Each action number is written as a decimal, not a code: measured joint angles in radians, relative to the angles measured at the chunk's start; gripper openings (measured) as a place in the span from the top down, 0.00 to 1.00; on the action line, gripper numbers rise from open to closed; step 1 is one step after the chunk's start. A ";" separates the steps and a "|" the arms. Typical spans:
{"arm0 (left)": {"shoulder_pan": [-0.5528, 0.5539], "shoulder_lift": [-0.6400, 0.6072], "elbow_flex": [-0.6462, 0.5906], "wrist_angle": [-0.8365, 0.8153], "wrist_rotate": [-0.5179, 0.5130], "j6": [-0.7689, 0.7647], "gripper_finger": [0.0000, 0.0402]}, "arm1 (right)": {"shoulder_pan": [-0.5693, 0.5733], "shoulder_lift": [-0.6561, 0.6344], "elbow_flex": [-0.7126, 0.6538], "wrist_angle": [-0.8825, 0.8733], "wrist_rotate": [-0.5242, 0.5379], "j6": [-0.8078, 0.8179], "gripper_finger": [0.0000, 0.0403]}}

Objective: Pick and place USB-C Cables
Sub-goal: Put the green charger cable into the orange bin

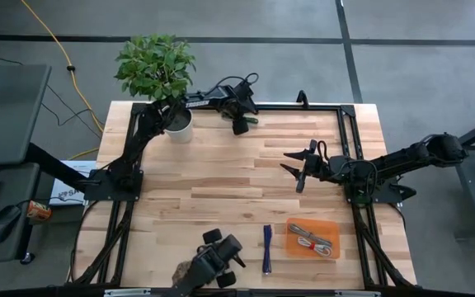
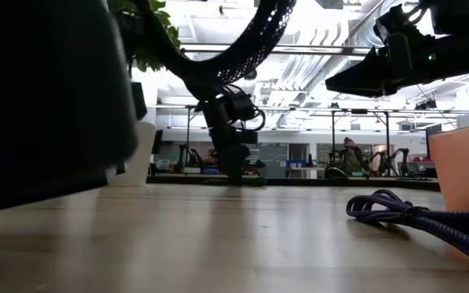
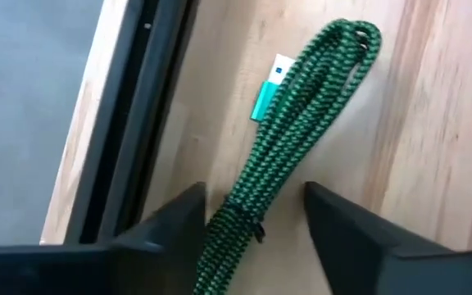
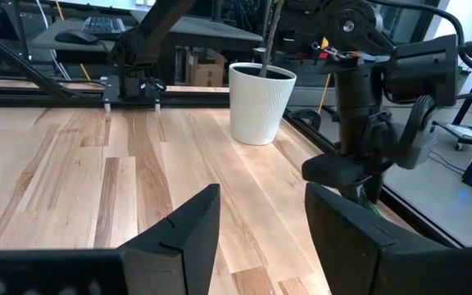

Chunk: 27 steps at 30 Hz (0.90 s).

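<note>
Your left gripper (image 1: pixel 242 124) sat at the far edge of the pale wooden-plank table (image 1: pixel 221 181), beside the black metal frame rail (image 3: pixel 138 123), with its two dark fingers (image 3: pixel 170 225) spread apart on either side of the braided green USB-C cable bundle (image 3: pixel 293 139). That bundle lay flat on the wood, its teal plug (image 3: pixel 265 98) near the rail; the fingers flanked its tied end without closing on it. Your right gripper (image 1: pixel 299 169) hung above the middle-right of the table, fingers (image 4: pixel 183 225) apart and empty. The braided dark blue cable bundle (image 1: pixel 266 247) lay on the wood near the front edge, just beside the flat orange rectangular tray (image 1: pixel 330 225), which held the silvery grey bundle (image 1: pixel 303 231) and the white-and-red bundle (image 1: pixel 312 244). A leafy green plant in a white ribbed pot (image 1: pixel 180 125) stood at the far left corner.
</note>
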 joint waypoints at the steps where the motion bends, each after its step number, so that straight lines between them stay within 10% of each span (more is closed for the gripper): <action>1: -0.005 0.000 0.000 -0.004 -0.015 0.003 0.64 | 0.000 0.000 0.000 0.000 0.000 0.000 0.57; 6: -0.023 -0.013 -0.003 -0.017 -0.056 0.017 0.96 | 0.000 0.000 0.000 0.000 0.000 0.000 0.57; 27: -0.289 -0.347 -0.003 0.030 0.115 -0.197 1.00 | 0.000 0.000 0.000 0.015 0.006 -0.064 0.57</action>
